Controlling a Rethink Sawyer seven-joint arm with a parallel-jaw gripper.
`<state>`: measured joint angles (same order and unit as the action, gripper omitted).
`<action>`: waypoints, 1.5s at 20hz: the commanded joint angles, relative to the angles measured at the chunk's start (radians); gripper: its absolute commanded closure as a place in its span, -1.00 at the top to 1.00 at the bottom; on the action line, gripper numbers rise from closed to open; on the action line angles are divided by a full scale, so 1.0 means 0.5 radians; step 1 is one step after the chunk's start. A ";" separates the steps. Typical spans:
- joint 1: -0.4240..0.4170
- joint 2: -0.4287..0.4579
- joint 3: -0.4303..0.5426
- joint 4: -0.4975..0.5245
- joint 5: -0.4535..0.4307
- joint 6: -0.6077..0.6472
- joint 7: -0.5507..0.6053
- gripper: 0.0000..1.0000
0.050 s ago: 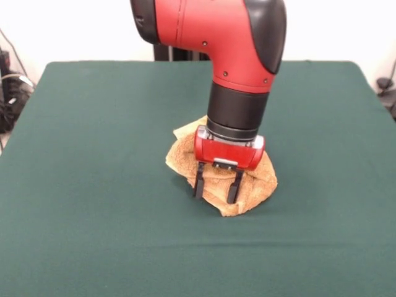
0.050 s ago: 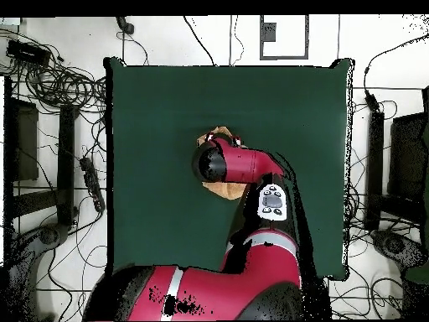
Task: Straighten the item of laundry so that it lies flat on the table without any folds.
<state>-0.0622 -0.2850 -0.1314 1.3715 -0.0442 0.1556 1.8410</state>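
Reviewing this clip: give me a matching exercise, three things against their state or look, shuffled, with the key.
Things:
1. towel
2. table
3. gripper

States:
A. plain dark green, flat
B. open, fingers pointing down over the cloth
C. orange-tan, crumpled in a heap

Pairs: 1-C, 2-A, 3-B

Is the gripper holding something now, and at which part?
Nothing is held. The gripper is open, its fingers down on the crumpled towel near its front edge.
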 commanded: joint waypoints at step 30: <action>0.084 0.336 0.267 -0.153 0.010 0.077 0.248 1.00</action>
<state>-0.0887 -0.2410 -0.0917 1.2585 -0.0440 0.1541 1.8410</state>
